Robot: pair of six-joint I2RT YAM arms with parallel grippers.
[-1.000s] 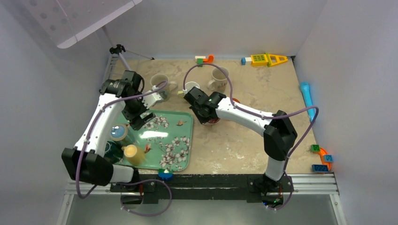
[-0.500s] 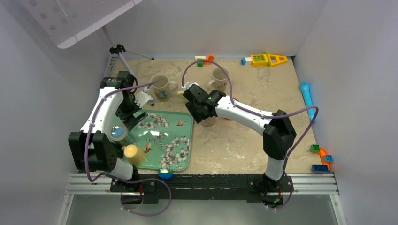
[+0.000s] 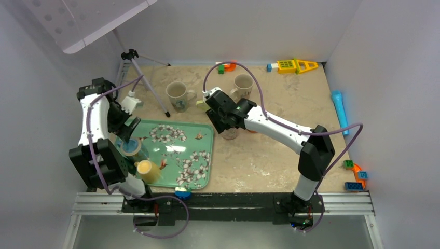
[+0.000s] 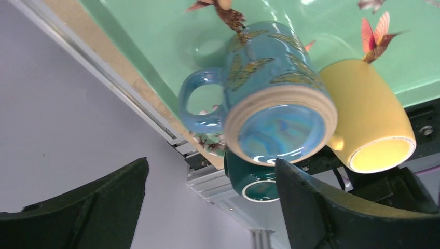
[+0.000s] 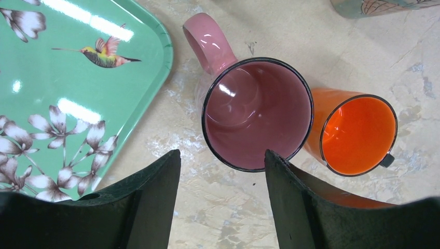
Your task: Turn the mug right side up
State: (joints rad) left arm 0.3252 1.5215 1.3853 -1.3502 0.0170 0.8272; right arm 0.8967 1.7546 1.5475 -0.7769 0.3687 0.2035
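Observation:
A pink mug (image 5: 258, 114) stands right side up on the table, mouth toward the camera, handle pointing to the tray. My right gripper (image 5: 223, 158) hovers just above it, open, with nothing between the fingers; in the top view that gripper (image 3: 224, 126) covers most of the pink mug (image 3: 231, 134). A blue butterfly mug (image 4: 270, 98) sits upside down at the tray's left corner, base up. My left gripper (image 4: 210, 166) is open beside and above it, empty, seen in the top view at the tray's left edge (image 3: 128, 126).
An orange mug (image 5: 358, 134) stands upright touching the pink one. The green flowered tray (image 3: 179, 155) also carries a yellow mug (image 4: 371, 119) and a dark teal mug (image 4: 259, 184). Two beige mugs (image 3: 177, 95) (image 3: 242, 85) stand behind. Toys line the back and right edges.
My right gripper has opened above the pink mug, which stands upright. My left arm has swung left, away from the beige mug, to the tray's left corner.

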